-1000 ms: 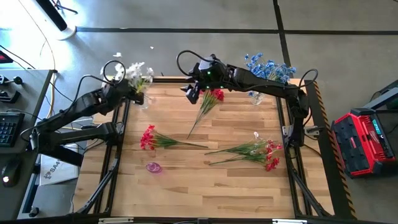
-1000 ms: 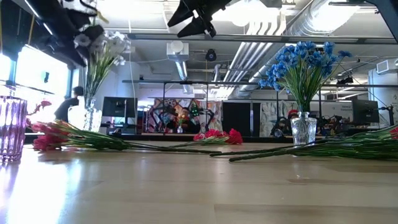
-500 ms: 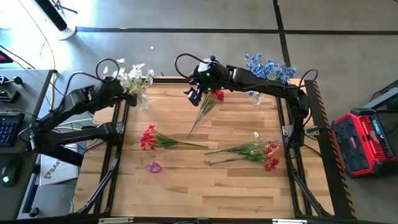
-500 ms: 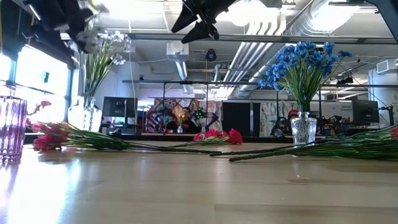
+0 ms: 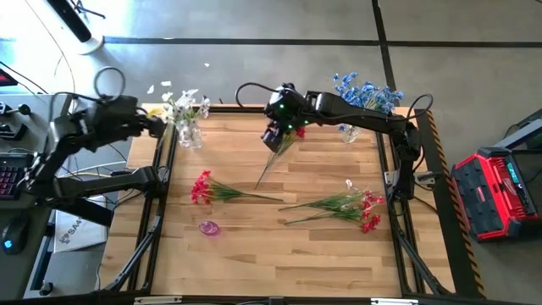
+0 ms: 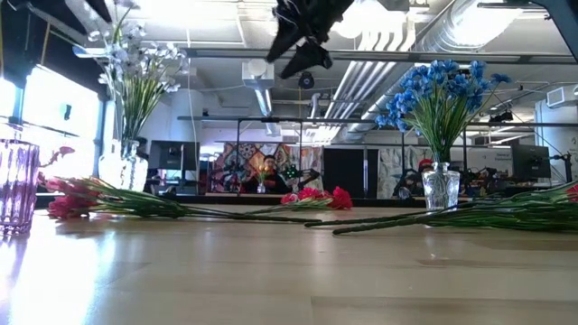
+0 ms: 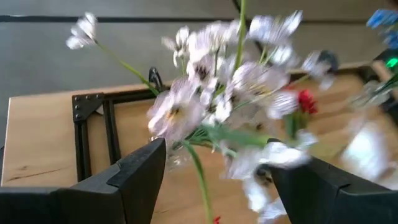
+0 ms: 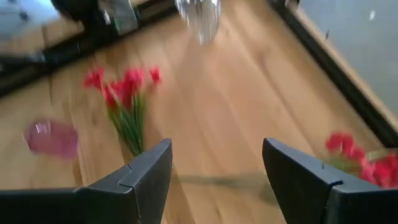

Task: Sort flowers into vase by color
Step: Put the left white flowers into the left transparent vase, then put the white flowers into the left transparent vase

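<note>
White flowers (image 5: 185,108) stand with their stems in a clear vase (image 6: 120,168) at the table's far left corner. Blue flowers (image 5: 366,93) stand in a second clear vase (image 6: 441,187) at the far right. Red flowers lie on the wood: one sprig (image 5: 288,140) at the far middle, one (image 5: 203,187) at the left, and a pile (image 5: 347,206) at the right. My left gripper (image 5: 157,124) is open just left of the white flowers (image 7: 211,99). My right gripper (image 5: 275,133) is open and hovers high (image 6: 302,41) over the far-middle red sprig.
A small purple vase (image 5: 209,227) stands near the table's left front and shows at the left in the low view (image 6: 13,185). The black frame rails (image 5: 161,182) run along both sides of the table. Bare wood lies along the near edge (image 5: 279,254).
My left gripper has drawn back toward the table's left edge, away from the white flowers, which now stand free and more upright in their vase. My right gripper has turned and shifted a little toward the near edge and down over the red sprig.
</note>
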Controlling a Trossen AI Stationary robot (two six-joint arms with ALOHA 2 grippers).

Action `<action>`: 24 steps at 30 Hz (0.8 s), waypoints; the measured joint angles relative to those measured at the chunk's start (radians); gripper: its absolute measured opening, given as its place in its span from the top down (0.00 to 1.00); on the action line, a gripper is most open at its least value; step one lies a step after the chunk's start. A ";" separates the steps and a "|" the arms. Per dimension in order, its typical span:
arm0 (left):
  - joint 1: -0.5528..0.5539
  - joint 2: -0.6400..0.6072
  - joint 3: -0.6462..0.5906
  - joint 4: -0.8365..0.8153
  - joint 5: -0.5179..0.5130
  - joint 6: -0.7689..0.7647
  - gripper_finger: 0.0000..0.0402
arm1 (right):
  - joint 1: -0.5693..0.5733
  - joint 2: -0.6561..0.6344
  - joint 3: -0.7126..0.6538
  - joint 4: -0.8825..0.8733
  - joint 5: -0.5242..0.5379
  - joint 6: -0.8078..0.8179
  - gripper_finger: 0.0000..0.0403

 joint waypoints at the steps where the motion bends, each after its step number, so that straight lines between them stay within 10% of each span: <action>1: 0.000 0.000 0.024 -0.007 -0.004 -0.001 0.34 | 0.000 0.000 0.000 -0.031 -0.006 -0.006 0.41; 24: 0.000 0.053 0.205 0.167 0.321 0.152 0.49 | 0.155 -0.003 -0.049 -0.446 -0.039 -0.099 0.44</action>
